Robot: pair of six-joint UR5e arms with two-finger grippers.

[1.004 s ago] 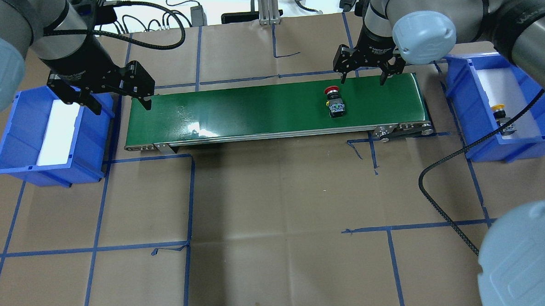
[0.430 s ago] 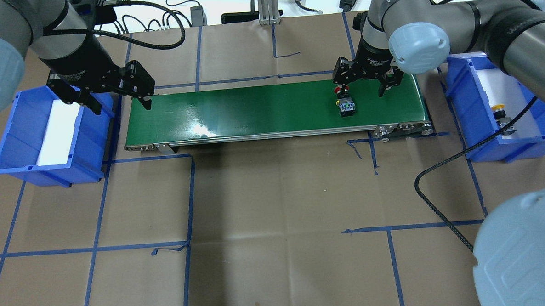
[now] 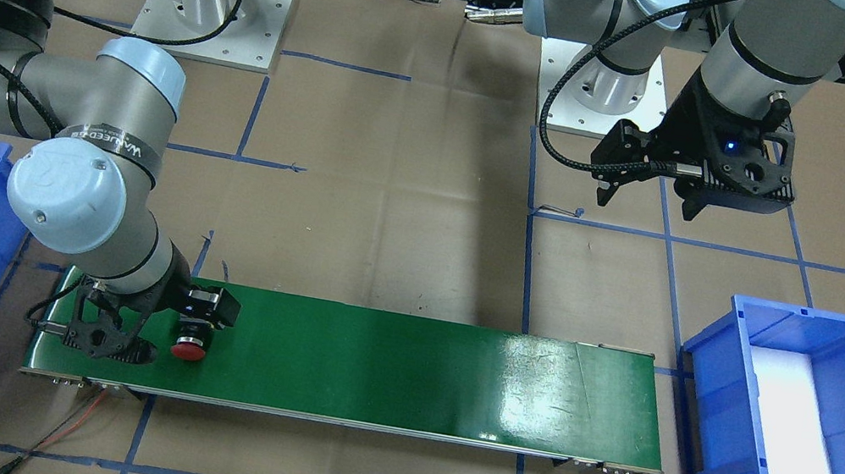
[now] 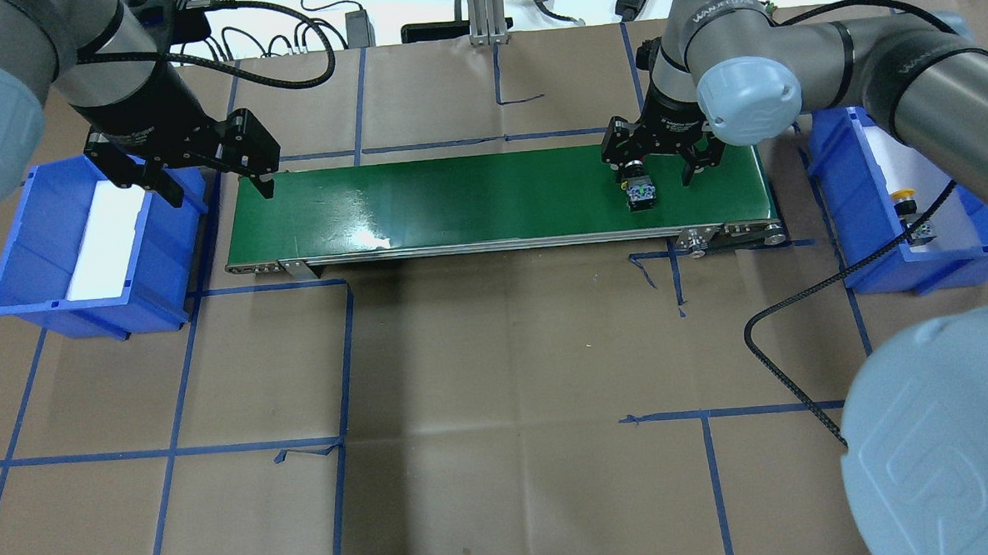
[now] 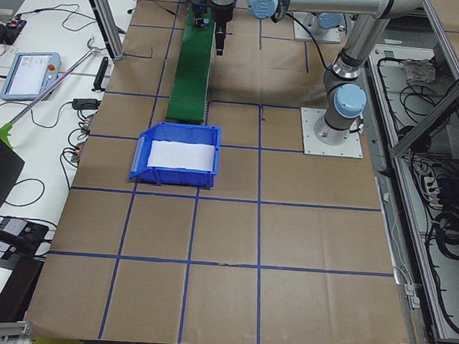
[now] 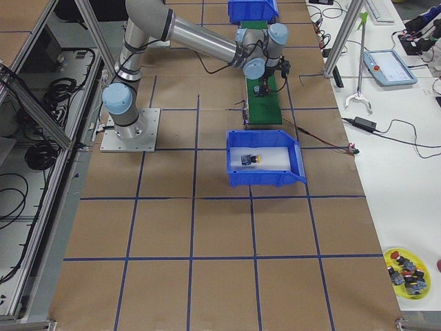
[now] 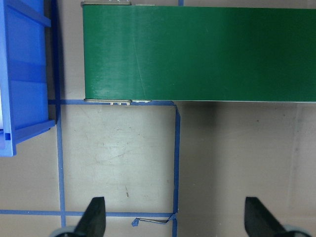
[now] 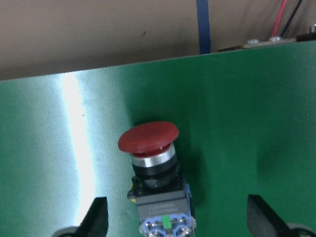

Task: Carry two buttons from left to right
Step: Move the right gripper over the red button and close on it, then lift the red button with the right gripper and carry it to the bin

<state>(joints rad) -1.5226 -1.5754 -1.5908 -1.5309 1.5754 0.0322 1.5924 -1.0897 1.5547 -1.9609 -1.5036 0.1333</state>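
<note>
A red button lies on its side near the right end of the green conveyor belt. In the overhead view only its grey rear block shows. My right gripper is low over it and open, one finger on each side and the left one nearer; the front view shows this gripper beside the red cap. The yellow button rests on white foam in the right blue bin. My left gripper hangs open and empty by the belt's left end.
A blue bin lined with white foam stands left of the belt. A black cable loops over the brown paper at the right front. A yellow plate of spare parts sits on the side bench.
The red button has travelled rightwards along the belt. My right gripper has come down and forward until it straddles the button. The left arm has stayed still.
</note>
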